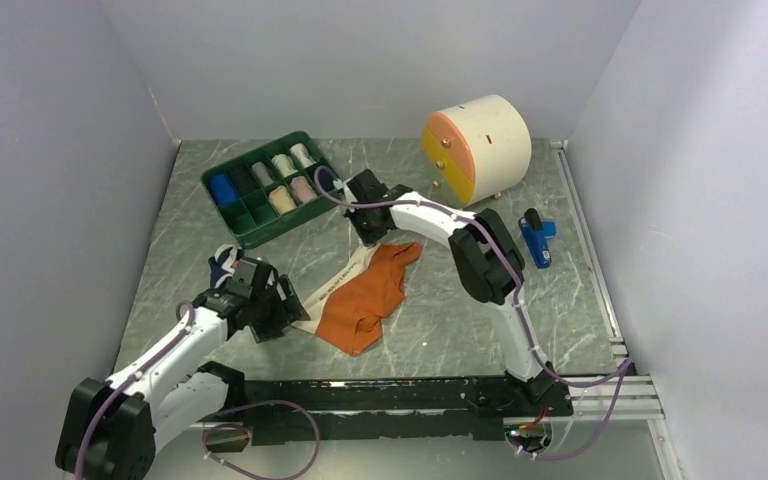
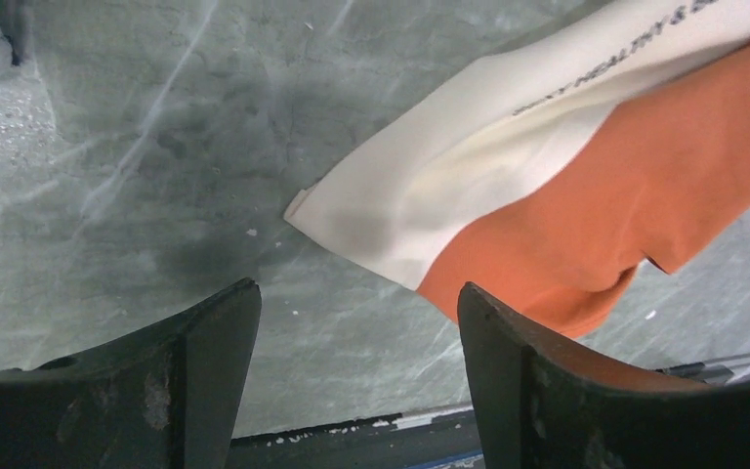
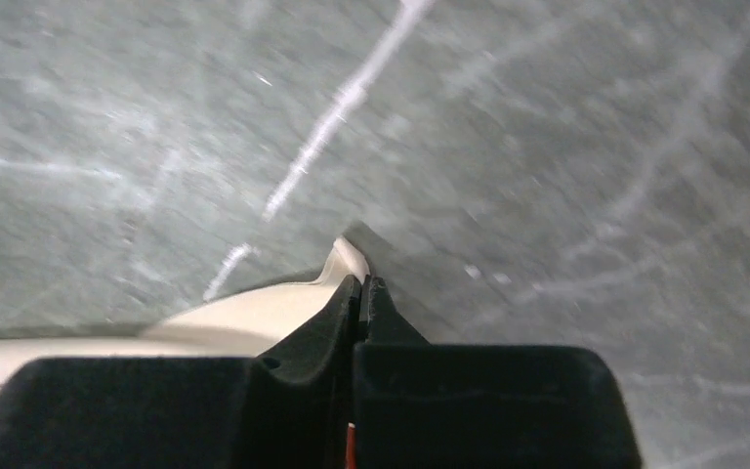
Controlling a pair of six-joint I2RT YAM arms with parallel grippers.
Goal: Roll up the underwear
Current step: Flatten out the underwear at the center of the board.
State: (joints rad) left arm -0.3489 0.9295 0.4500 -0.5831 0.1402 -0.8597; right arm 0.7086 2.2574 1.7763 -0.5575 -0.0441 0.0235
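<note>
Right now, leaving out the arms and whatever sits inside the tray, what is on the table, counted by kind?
Underwear: 2 (orange underwear, navy underwear)
Green tray: 1
Round drawer box: 1
Small blue object: 1
Total: 5

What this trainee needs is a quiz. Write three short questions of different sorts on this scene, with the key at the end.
1. True or false: the left gripper is shut on the orange underwear.
2. Which part of that garment does the right gripper pinch? A: a cream corner. B: the orange middle. C: nothing at all.
3. Fill the gap: the cloth rolls sit in a ___ tray at the far left of the table.

Key: 1 false, its jaws stand open above the table, beside the cream edge. 2 A. 3 green.
</note>
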